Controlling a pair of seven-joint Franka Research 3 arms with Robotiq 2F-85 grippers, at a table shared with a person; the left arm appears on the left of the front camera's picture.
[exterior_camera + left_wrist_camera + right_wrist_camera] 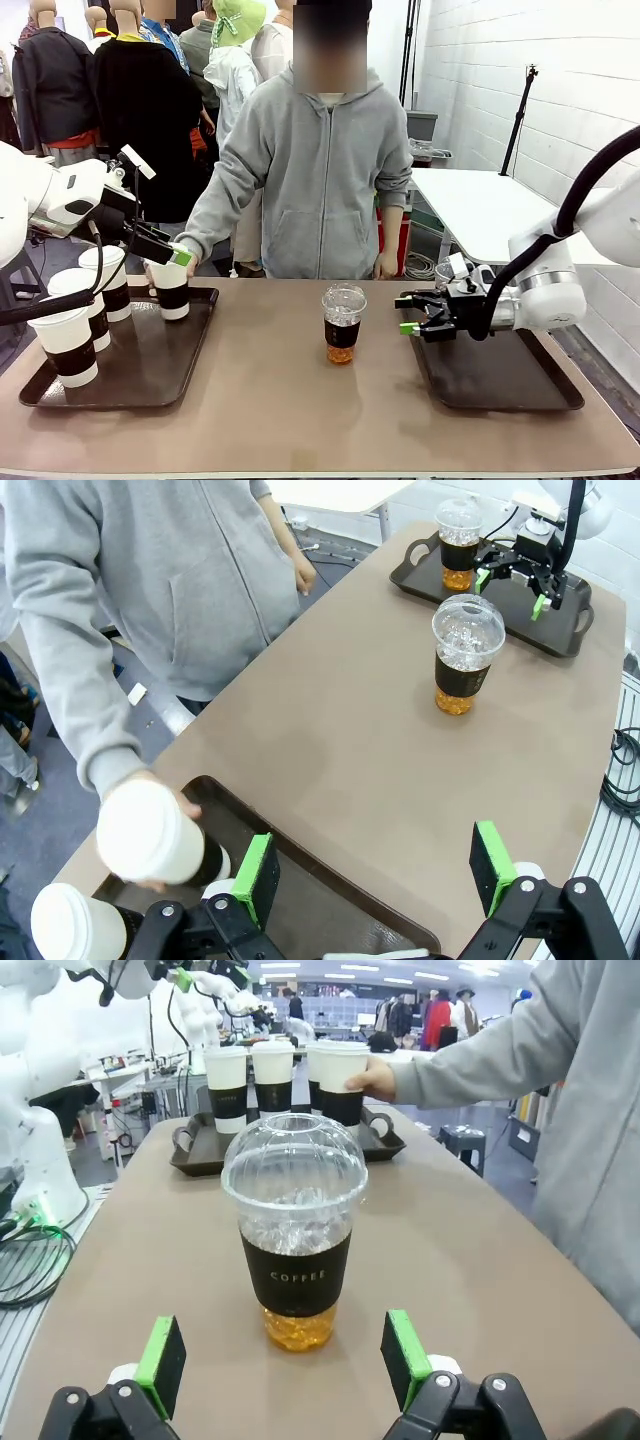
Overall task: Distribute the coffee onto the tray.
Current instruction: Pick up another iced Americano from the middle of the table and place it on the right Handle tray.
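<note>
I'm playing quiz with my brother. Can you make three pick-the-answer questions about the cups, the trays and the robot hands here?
1. Where is the middle clear cup?
A) on the bare table
B) on the left tray
C) in a gripper

2. How many white cups are at the left tray?
A) two
B) four
C) six

3. How is the right gripper?
A) shut on a cup
B) open, holding nothing
C) shut on the tray

Answers:
1. A, since it stands on the table between the trays.
2. B, counting the white cup under the person's hand.
3. B, with its pads apart around nothing.
</note>
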